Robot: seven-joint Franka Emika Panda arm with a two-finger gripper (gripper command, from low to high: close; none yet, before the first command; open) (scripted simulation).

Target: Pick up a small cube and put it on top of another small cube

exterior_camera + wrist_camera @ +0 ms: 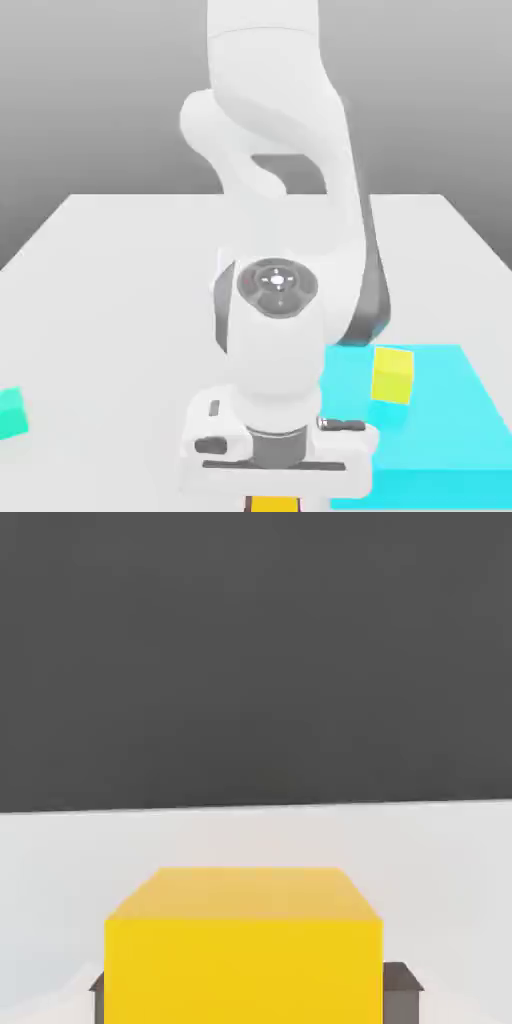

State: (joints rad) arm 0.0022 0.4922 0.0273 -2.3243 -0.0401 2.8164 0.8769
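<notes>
Tool (245, 992) clamps the yellow cube (243, 947), low over the table (110, 290); the target cube (393, 375) sits on the cyan mat (450, 430). An off-centre release could topple it.

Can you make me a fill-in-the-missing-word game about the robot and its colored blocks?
1. The block between the gripper's fingers is colored ____.
2. The yellow-green cube sits on a flat patch colored ____.
3. The teal cube lies near the exterior view's ____ edge.
4. The table under everything is colored ____.

Missing words: yellow; cyan; left; white
</notes>
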